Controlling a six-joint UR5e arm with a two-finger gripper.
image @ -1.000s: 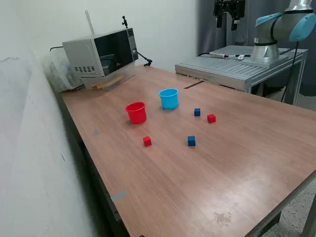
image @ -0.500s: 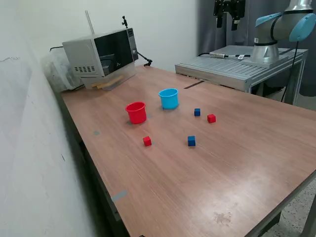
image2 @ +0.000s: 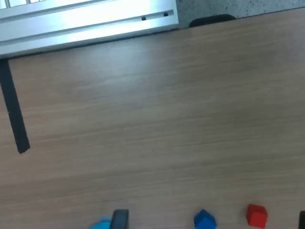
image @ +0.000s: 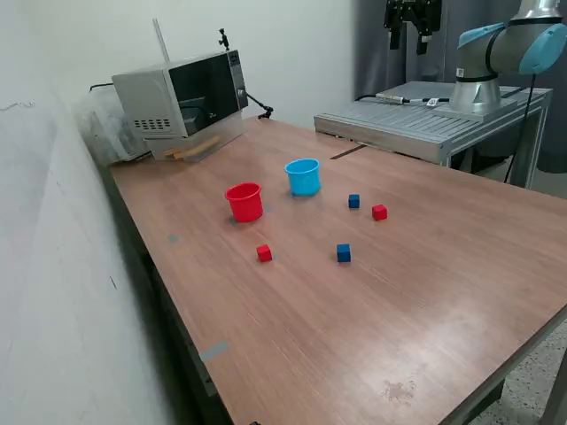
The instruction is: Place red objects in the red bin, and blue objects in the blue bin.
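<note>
Nothing on the table has shifted since a second ago — the cubes and cups sit where they were, and the gripper hangs at the same height, high above the table's far edge near the arm's metal base plate. Its fingers are spread; it is small and dark against the curtain, though nothing is seen in it.

The red bin stands upright beside the blue bin, the two apart, the blue one farther back. One red cube lies in front of the red bin; a blue cube lies to the exterior view's right of it. A second blue cube and a second red cube sit close together — not touching — to the right of the blue bin. A microwave stands at the far corner.
</note>
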